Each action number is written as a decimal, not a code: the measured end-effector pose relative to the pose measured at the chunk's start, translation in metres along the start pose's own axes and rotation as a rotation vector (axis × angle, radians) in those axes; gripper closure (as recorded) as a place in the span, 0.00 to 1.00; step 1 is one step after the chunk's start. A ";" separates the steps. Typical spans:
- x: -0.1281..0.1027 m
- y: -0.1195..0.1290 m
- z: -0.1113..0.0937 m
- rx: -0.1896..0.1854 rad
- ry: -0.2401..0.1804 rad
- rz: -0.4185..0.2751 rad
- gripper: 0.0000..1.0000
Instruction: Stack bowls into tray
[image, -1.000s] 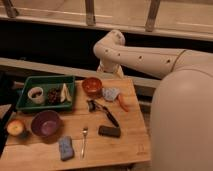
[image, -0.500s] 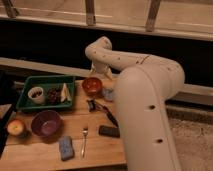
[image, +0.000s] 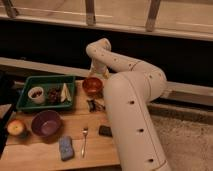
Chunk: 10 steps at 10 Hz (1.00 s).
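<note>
1. the white arm (image: 131, 107) rises from the lower right, bends at a high elbow, reaches left and turns down over the back of the wooden table (image: 40, 156).
2. the gripper (image: 99, 74) hangs at the end of that arm, just above and behind the orange-brown bowl (image: 92, 86); its fingers are spread wide, released, and nothing shows between them.
3. the orange-brown bowl stands upright on the table, just beside the right wall of the green tray (image: 47, 78) and outside it.
4. the purple bowl (image: 46, 123) stands upright on the table in front of the tray, near its front wall, well apart from the orange-brown bowl.
5. neither bowl is in the tray, and they are not stacked.
6. inside the tray sit a small white cup (image: 36, 94) with dark contents at the left, a dark reddish lump (image: 52, 95) in the middle and a pale wedge (image: 65, 93) at the right.
7. an apple (image: 16, 127) lies to the left of the purple bowl, close beside it.
8. a blue sponge (image: 65, 147) and a fork (image: 84, 140) lie near the front edge, the fork to the right of the sponge.
9. a small dark block (image: 105, 131) lies right of the fork, against the arm's outline.
</note>
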 end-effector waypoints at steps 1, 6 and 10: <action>0.001 -0.002 0.006 -0.019 0.031 0.002 0.20; 0.007 -0.008 0.032 -0.132 0.156 0.019 0.20; 0.014 0.010 0.036 -0.152 0.150 -0.053 0.40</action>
